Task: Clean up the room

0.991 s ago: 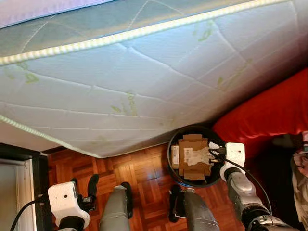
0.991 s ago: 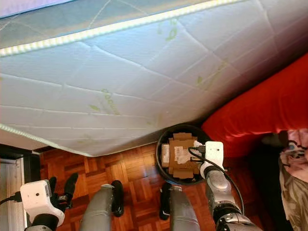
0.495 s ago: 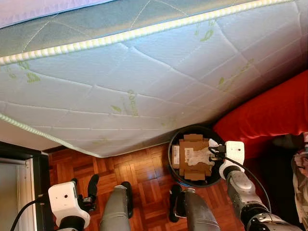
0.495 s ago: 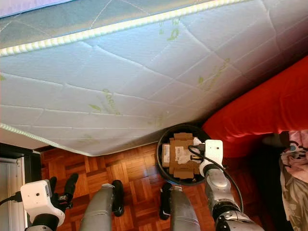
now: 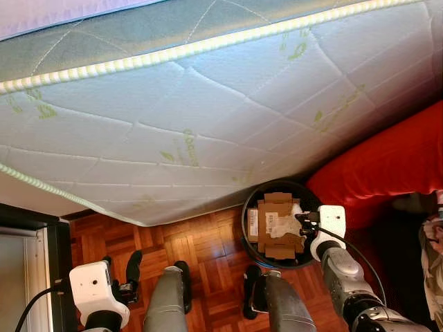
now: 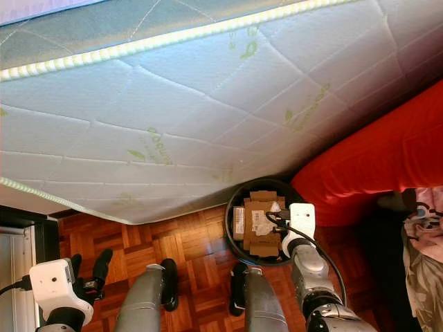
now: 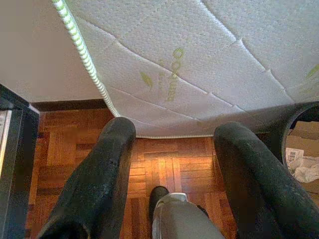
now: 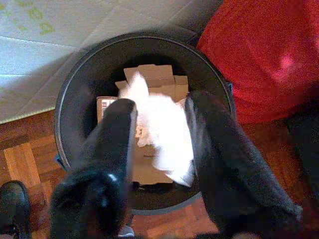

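The mattress (image 5: 208, 104) overhung the black bin (image 5: 247, 235) behind, a red cushion (image 5: 387, 159) crowded its right; only parquet floor (image 5: 201, 242) lay open
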You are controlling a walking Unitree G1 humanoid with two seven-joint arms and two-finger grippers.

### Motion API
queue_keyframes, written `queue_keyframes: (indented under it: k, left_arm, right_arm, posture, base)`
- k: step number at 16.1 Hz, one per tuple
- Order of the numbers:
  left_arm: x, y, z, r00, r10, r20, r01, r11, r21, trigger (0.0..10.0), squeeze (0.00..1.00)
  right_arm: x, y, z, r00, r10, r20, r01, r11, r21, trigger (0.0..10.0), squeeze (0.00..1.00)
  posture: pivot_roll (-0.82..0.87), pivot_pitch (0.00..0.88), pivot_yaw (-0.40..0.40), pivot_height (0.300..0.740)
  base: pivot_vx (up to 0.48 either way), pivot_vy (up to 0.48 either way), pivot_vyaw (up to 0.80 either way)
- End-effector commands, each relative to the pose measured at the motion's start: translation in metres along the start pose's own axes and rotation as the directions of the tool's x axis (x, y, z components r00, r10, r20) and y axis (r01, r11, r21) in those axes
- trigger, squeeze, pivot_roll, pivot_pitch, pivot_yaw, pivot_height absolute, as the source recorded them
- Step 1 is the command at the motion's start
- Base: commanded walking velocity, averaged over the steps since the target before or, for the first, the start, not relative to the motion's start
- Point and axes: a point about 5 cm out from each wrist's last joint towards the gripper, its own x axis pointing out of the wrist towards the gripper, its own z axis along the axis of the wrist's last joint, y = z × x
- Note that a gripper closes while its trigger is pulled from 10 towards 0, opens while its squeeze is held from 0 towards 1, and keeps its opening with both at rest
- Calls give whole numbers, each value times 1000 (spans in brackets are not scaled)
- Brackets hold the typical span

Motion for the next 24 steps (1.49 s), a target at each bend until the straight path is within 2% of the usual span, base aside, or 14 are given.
queue_keyframes:
  k: [1, 4, 6, 7, 9, 11, 12, 13, 15, 17, 19, 24]
  left_arm:
    - [-8, 5, -8, 999, 26, -46, -26, 1000, 6, 10000, 0]
    - [-8, 5, -8, 999, 26, -47, -26, 1000, 6, 10000, 0]
    - [-8, 4, -9, 998, 24, -50, -24, 1000, 6, 10000, 0]
    - [-8, 5, -12, 998, 24, -59, -24, 1000, 6, 10000, 0]
    - [-7, 8, -21, 996, 30, -85, -30, 1000, 9, 10000, 0]
    - [-6, 12, -37, 991, 39, -129, -37, 999, 16, 10000, 0]
    - [-4, 15, -42, 989, 44, -143, -42, 999, 18, 10000, 0]
    - [1, 18, -51, 985, 50, -164, -47, 999, 22, 10000, 0]
    - [7, 25, -65, 976, 63, -207, -58, 998, 30, 10000, 0]
    - [11, 31, -84, 958, 70, -277, -62, 997, 36, 10000, 0]
    - [17, 37, -109, 929, 94, -357, -83, 995, 47, 10000, 0]
    - [26, 42, -137, 869, 115, -481, -95, 993, 65, 10000, 0]
  right_arm:
    - [-9, 1, -26, 995, 12, -95, -11, 1000, 11, 10000, 953]
    - [-11, 3, -32, 992, 23, -126, -24, 1000, -5, 10000, 957]
    - [-12, 5, -36, 990, 33, -135, -32, 999, 6, 10000, 859]
    - [-14, 4, -38, 990, 34, -139, -33, 999, 7, 10000, 0]
    - [-17, 1, -44, 988, 19, -154, -16, 1000, 20, 10000, 0]
    - [-25, -8, -56, 987, 1, -160, 13, 996, 85, 10000, 0]
    - [-29, -11, -61, 985, -10, -174, 23, 997, 75, 10000, 0]
    - [-33, -15, -68, 980, -21, -199, 37, 996, 79, 10000, 0]
    - [-42, -21, -81, 970, -47, -238, 70, 994, 87, 10000, 0]
    - [-49, -22, -92, 962, -60, -265, 87, 992, 91, 10000, 0]
    - [-53, -20, -99, 956, -59, -289, 91, 991, 98, 10000, 0]
    - [-57, -19, -108, 934, -81, -347, 126, 986, 109, 10000, 0]
  posture:
    - [227, 531, -37, 672]
    - [227, 533, -36, 672]
    - [226, 531, -36, 672]
    - [221, 522, -37, 672]
    - [210, 503, -42, 672]
    - [206, 468, -44, 672]
    - [202, 444, -47, 672]
    - [199, 397, -49, 687]
    - [196, 357, -50, 712]
    - [184, 269, -54, 740]
    - [168, 181, -61, 740]
    - [153, 26, -70, 740]
  base:
    - [0, 0, 0]
    - [0, 0, 0]
    - [0, 0, 0]
    - [0, 0, 0]
    - [0, 0, 0]
    - [0, 0, 0]
    - [0, 0, 0]
    - [0, 0, 0]
    - [0, 0, 0]
    - [0, 0, 0]
    - [0, 0, 0]
    - [0, 0, 0]
